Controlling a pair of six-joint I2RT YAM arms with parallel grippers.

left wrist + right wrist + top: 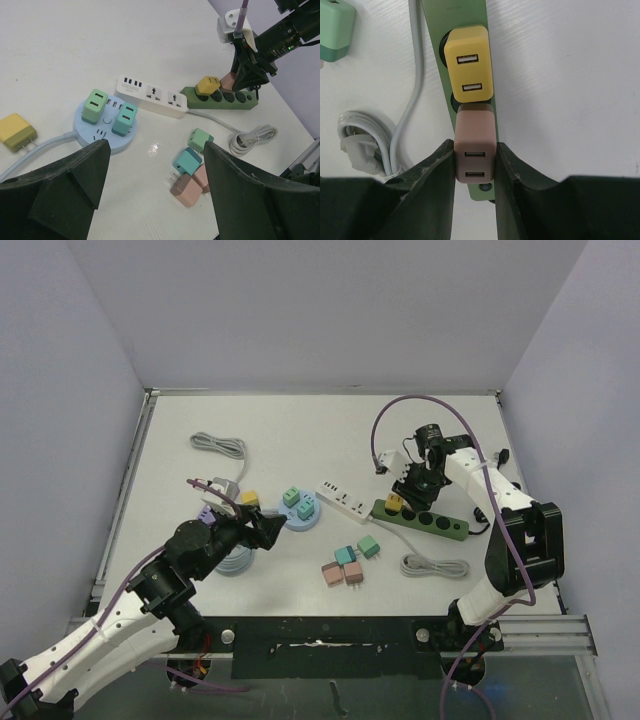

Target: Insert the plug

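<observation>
My right gripper is shut on a pink plug and holds it over the green power strip, just to the right of a yellow plug seated in the strip. From above, the right gripper stands at the strip's left end. My left gripper is open and empty above the table, near the round blue socket hub, which carries a green plug and a teal plug. Whether the pink plug's prongs are in a socket is hidden.
A white power strip lies between hub and green strip. Loose green, teal and two pink plugs lie near the front. Coiled grey cables lie at front right and back left. A yellow plug lies left of the hub.
</observation>
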